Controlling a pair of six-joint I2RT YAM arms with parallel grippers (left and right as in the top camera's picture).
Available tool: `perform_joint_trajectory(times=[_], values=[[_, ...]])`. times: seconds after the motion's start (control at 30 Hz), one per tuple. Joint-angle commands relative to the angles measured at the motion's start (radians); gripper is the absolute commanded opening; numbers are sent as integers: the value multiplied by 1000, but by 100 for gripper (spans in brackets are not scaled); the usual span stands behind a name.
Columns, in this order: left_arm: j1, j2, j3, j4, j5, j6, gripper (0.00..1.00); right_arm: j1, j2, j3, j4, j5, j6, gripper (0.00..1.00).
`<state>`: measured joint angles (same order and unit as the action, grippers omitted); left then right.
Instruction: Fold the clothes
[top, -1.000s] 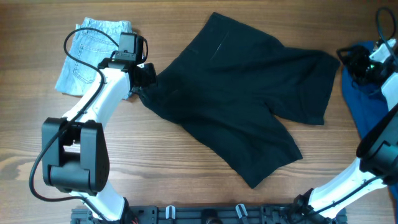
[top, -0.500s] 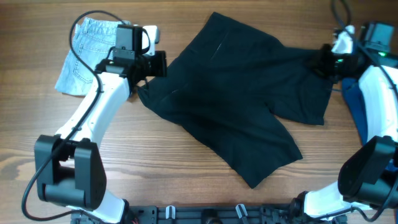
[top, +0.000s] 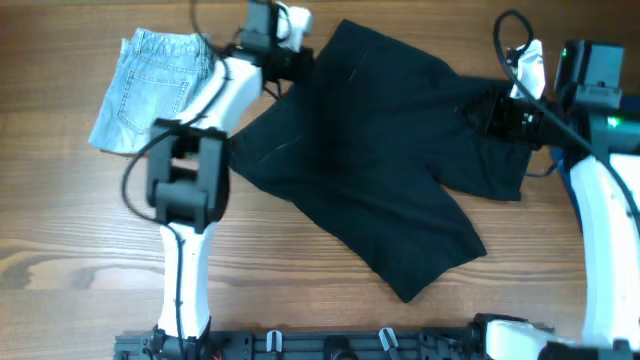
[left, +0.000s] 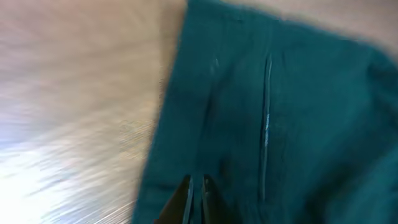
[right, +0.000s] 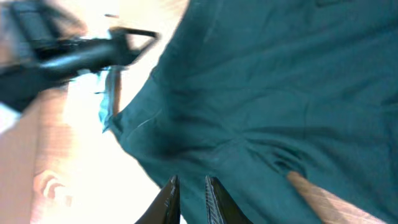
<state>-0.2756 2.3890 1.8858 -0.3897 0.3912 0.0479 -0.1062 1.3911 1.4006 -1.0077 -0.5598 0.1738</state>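
Shorts (top: 380, 150), black, lie spread flat, legs splayed; left gripper (left: 195, 198) fingers almost together, right gripper (right: 191, 198) narrowly parted over fabric.

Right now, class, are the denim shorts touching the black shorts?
Cannot tell. In the overhead view the left arm lies across the strip between the denim shorts and the black shorts; the wrist views are blurred.

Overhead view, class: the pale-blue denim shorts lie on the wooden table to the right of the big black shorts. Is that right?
Not quite. The denim shorts lie to the left of the black shorts, not the right, as the overhead view shows. The rest holds: they are pale blue and rest on the wooden table.
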Motion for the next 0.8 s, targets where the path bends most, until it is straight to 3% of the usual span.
perform_joint_trajectory(times=[0.0, 0.17, 0.27, 0.33, 0.4, 0.5, 0.63, 0.77], values=[[-45, 70, 20, 15, -3, 80, 5, 3, -30, -2, -45, 10, 13, 15], [-54, 132, 20, 15, -66, 78, 4, 5, -28, -2, -62, 19, 14, 15], [-48, 167, 20, 6, -332, 5, 4, 5, -28, -2, -59, 35, 31, 15], [-20, 198, 20, -20, -589, -92, 4, 5, -28, -2, -59, 45, 36, 15], [24, 209, 19, -51, -668, -142, 4, 5, -28, -2, -59, 53, 36, 15], [113, 208, 20, -93, -670, -221, 4, 14, -23, -2, -64, 126, 39, 16], [180, 183, 20, -151, -605, -221, 4, 42, 36, -2, -63, 230, 69, 20], [161, 100, 20, -180, -593, -220, 4, 81, 179, -22, -37, 266, 92, 34]])
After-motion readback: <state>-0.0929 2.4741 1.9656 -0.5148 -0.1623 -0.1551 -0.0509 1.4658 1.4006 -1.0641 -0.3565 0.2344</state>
